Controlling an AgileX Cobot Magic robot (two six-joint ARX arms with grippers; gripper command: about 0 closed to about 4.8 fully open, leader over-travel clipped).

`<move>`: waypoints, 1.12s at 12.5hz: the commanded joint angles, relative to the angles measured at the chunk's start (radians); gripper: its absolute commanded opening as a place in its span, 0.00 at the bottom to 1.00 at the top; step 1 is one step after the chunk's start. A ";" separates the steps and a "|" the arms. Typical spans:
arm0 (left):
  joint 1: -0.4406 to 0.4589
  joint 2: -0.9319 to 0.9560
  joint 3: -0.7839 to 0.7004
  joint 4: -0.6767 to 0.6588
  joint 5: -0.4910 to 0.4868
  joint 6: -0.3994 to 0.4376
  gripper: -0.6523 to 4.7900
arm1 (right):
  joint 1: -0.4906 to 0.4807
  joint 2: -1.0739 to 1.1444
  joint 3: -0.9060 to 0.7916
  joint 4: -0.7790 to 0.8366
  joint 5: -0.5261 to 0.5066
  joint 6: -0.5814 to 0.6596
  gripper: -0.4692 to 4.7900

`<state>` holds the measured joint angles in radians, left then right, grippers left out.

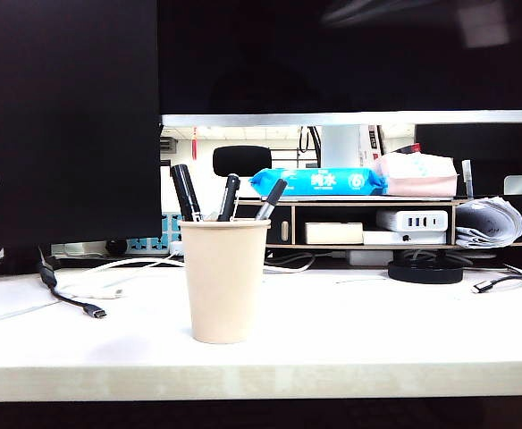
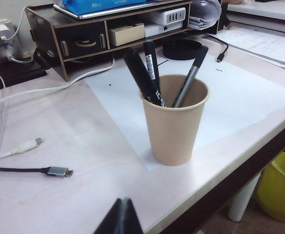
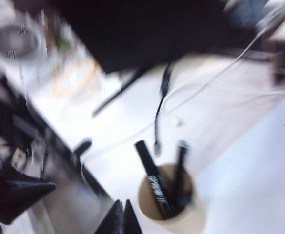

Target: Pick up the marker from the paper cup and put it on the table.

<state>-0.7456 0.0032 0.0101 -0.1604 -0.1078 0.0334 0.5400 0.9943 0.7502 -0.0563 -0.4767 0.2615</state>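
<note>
a cream paper cup (image 1: 224, 279) stands upright near the front edge of the white table (image 1: 377, 331), a little left of centre. three pens lean inside it: the thick black marker (image 1: 186, 191) with white lettering at the left, a slimmer black pen (image 1: 229, 197) in the middle, and a grey-barrelled pen (image 1: 271, 198) at the right. only the right gripper shows in the exterior view, as a blur at the top edge.

our left gripper (image 2: 123, 217) has its fingers pressed together, empty, hanging near the table's front edge, well apart from the cup. our right gripper (image 3: 121, 218) is likewise clenched on nothing, above the cup and well clear of its rim; its view is blurred.

we judge the marker not yet grasped. to do this well, we should spread the right fingers, come down over the marker's cap clear of the neighbouring pens, and lift straight up so the light cup does not tip.
</note>
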 commanded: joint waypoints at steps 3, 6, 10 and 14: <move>0.000 0.000 -0.001 -0.014 -0.001 0.004 0.11 | 0.260 0.494 0.403 -0.175 0.283 -0.179 0.08; -0.001 0.000 -0.001 -0.014 -0.001 0.004 0.11 | 0.352 0.543 0.421 -0.133 0.473 -0.241 0.14; -0.001 0.000 -0.001 -0.014 -0.001 0.004 0.11 | 0.368 0.566 0.412 -0.095 0.556 -0.234 0.26; -0.001 0.000 -0.001 -0.014 -0.001 0.004 0.11 | 0.381 0.577 0.381 0.016 0.581 -0.209 0.30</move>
<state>-0.7456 0.0032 0.0101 -0.1604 -0.1078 0.0334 0.9119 1.5650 1.1278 -0.0601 0.0891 0.0444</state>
